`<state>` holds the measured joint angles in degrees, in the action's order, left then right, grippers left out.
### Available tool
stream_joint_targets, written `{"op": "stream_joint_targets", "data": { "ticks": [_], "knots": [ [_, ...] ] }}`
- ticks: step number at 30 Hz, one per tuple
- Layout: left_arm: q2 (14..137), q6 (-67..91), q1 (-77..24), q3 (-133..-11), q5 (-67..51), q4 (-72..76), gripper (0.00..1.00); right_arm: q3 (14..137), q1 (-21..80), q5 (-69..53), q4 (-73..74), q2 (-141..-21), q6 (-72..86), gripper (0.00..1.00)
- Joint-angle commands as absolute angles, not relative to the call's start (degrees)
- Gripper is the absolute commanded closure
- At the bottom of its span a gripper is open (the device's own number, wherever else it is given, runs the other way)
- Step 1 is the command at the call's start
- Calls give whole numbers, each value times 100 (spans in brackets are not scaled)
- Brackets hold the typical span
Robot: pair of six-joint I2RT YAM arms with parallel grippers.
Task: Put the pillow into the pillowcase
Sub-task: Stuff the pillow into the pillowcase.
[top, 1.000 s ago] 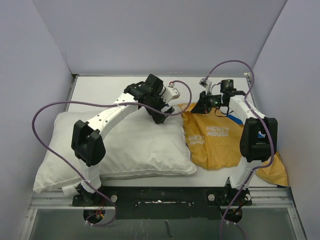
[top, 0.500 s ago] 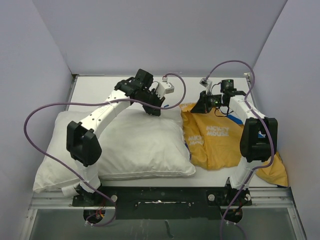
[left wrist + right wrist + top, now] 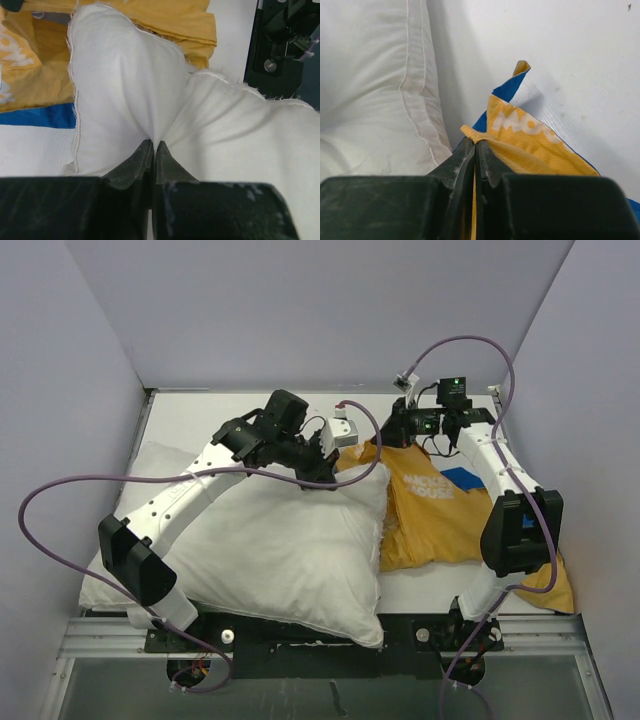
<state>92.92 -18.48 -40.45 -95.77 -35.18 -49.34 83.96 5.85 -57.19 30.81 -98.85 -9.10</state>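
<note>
Left gripper is clamped tight on a pinch of the pillow near its far right corner, and the white fabric bunches up. Right gripper is clenched on the pillowcase edge, mustard side up, with blue peeking beneath. The pillow lies across the table, its right edge against the pillowcase.

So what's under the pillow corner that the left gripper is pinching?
The pillowcase, yellow with a blue strip, and the white table. How far the case runs beneath the pillow is hidden.
</note>
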Motion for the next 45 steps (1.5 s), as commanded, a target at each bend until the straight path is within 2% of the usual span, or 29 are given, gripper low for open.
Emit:
{"op": "stream_joint_targets", "data": {
  "ticks": [1,9,15,18,20,22,24,26,31,35,36,38,39,40,43,45],
  "knots": [
    [9215,-2019,-4008,-9826,-3716,-4681,100,8895,652,-5756,3076,-9523,-829,100],
    [9884,-2213,-3671,-10638,-3329,-5180,100,9176,884,-5622,3614,-9303,-1270,100],
    [10265,-2062,-3825,-11217,-3264,-4730,100,9311,1259,-5624,3838,-9195,-1333,100],
    [10053,-1860,-4065,-10973,-2549,-3623,100,9442,1371,-5606,3951,-9061,-1322,100],
    [9638,-1907,-4300,-10254,-1616,-2301,100,9482,1371,-5538,3971,-8929,-1293,100],
    [9082,-2105,-4557,-8935,-862,-232,100,9337,1370,-5442,3883,-8773,-1237,100],
    [8689,-2699,-4793,-7426,-453,2522,100,9105,1373,-5238,3785,-8749,-1185,100],
    [8927,-3199,-4894,-6821,-76,4313,100,8938,1355,-5013,3766,-8858,-1188,100],
    [9976,-3242,-4737,-7338,272,5575,100,8875,1180,-4580,3861,-9235,-1265,100],
    [10485,-2527,-4449,-7873,280,5703,100,9121,780,-4550,3997,-9537,-1274,100],
    [10623,-2443,-4380,-8017,312,5650,100,9149,653,-4589,3999,-9577,-1282,98],
    [10938,-2056,-4182,-8373,407,5251,100,9221,499,-4678,4061,-9614,-1362,87],
    [11116,-1736,-4054,-8528,413,4808,83,9269,426,-4725,4129,-9592,-1440,80],
    [11183,-1406,-3921,-8644,394,4540,62,9306,337,-4800,4204,-9540,-1515,72],
    [10860,-707,-3650,-8583,92,3410,6,9247,-18,-5079,4343,-9134,-1754,47],
    [10353,-348,-3557,-8260,-9,2942,2,8908,-361,-5362,4212,-8685,-1863,35]
  ]
}}
